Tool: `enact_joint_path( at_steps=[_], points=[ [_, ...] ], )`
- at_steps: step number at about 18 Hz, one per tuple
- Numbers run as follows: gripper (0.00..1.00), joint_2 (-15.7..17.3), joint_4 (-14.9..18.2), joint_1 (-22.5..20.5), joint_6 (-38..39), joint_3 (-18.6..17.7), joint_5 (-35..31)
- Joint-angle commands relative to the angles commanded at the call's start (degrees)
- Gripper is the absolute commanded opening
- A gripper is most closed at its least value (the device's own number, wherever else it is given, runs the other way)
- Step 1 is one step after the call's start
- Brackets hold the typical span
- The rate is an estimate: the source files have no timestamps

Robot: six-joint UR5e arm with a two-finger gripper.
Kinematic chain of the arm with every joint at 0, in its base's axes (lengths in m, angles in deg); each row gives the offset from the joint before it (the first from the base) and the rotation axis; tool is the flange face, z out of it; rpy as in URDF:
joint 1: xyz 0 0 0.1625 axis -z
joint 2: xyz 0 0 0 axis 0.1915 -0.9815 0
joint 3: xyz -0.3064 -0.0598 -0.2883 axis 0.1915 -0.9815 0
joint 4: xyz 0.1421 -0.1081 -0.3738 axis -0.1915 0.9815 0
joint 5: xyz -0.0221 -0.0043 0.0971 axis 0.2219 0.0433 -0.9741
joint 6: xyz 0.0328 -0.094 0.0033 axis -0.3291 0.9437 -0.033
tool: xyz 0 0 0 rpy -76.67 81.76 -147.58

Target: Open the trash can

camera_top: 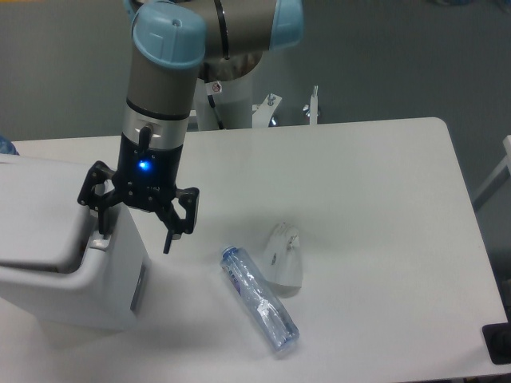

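Note:
The trash can (76,291) is a large white boxy bin at the table's left edge, partly cut off by the frame. Its flat white lid (36,211) lies down on top. A small tab (97,239) sits at the lid's right end. My gripper (136,237) is open and points down over the can's right upper edge. Its left finger (101,223) is right at the tab; I cannot tell whether it touches. Its right finger (171,235) hangs in the air beside the can's right wall. It holds nothing.
A clear plastic bottle (257,299) with a blue cap lies on its side right of the can. A clear plastic object (283,257) lies next to it. The white table (375,199) reaches to the right edge. A black object (499,345) sits at the bottom right corner.

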Motion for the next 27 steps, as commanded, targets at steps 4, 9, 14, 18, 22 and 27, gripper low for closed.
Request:
enact_joint_path(
  at_steps=[4, 9, 14, 18, 22, 27],
  points=[
    [1.00, -0.18, 0.00, 0.00, 0.00, 0.17, 0.00],
    [1.00, -0.09, 0.09, 0.00, 0.00, 0.61, 0.00],
    [1.00, -0.35, -0.17, -1.14, -0.09, 2.37, 0.00],
    [1.00, -0.44, -0.35, -6.84, -0.44, 2.81, 0.09],
    [1.00, -2.63, -0.70, -12.47, -3.94, 2.46, -0.09],
    [1.00, -5.71, -0.70, -20.11, -13.51, 2.72, -0.09]
  ],
)
